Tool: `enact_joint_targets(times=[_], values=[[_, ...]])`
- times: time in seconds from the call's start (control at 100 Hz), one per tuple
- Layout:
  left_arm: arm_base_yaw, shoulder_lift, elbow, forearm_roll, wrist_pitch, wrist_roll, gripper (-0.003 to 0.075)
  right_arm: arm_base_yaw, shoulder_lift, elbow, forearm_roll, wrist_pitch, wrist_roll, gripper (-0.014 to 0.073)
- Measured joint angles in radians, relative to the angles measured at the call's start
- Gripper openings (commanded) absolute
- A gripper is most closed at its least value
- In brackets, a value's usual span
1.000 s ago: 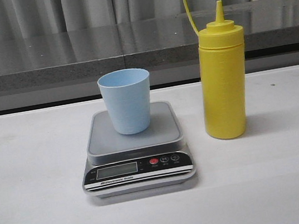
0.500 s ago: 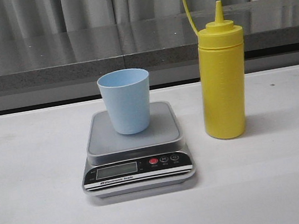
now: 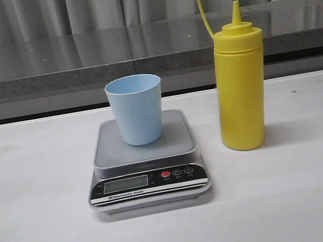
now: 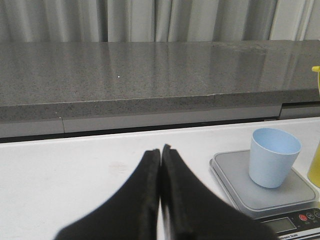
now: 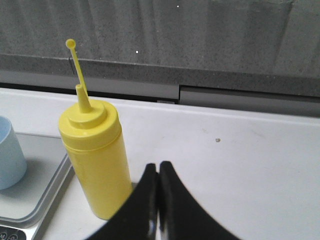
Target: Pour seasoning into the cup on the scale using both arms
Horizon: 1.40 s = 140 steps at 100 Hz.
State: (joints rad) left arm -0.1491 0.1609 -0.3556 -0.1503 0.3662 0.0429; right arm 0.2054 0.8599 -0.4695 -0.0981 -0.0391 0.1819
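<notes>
White desk [image 3: 45,236]: we note cup [image 3: 136,109] upright on scale [image 3: 146,160], seasoning [image 3: 240,85] just beside it. Left gripper [image 4: 160,150] and right gripper [image 5: 158,166] pressed closed, empty.

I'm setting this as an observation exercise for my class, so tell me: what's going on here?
Nothing is being handled yet. A light blue cup stands upright on the platform of a kitchen scale, and a yellow squeeze bottle stands upright on the white table to its right, uncapped, apart from the scale. Both arms sit back: the left tool and right tool are shut and empty. No pouring has begun.
</notes>
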Motion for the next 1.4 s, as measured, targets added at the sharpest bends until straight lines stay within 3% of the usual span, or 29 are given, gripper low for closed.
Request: enact_joint_targets(times=[0.06, 0.23, 0.28, 0.72, 1.1, 1.4], values=[[0.000, 0.000, 0.000, 0.000, 0.000, 0.000, -0.0018, 0.008, 0.022, 0.000, 0.000, 0.000, 0.000, 0.0045], [0.000, 0.000, 0.000, 0.000, 0.000, 0.000, -0.0018, 0.034, 0.069, 0.000, 0.000, -0.001, 0.000, 0.0533], [0.000, 0.000, 0.000, 0.000, 0.000, 0.000, -0.0018, 0.041, 0.078, 0.000, 0.000, -0.001, 0.000, 0.0617], [0.000, 0.000, 0.000, 0.000, 0.000, 0.000, -0.0018, 0.118, 0.149, 0.004, 0.000, -0.039, 0.002, 0.0588], [0.000, 0.000, 0.000, 0.000, 0.000, 0.000, -0.0018, 0.129, 0.347, 0.150, -0.014, -0.507, 0.002, 0.0588], [0.000, 0.000, 0.000, 0.000, 0.000, 0.000, -0.0018, 0.129, 0.564, 0.150, -0.025, -0.735, -0.047, 0.0588]])
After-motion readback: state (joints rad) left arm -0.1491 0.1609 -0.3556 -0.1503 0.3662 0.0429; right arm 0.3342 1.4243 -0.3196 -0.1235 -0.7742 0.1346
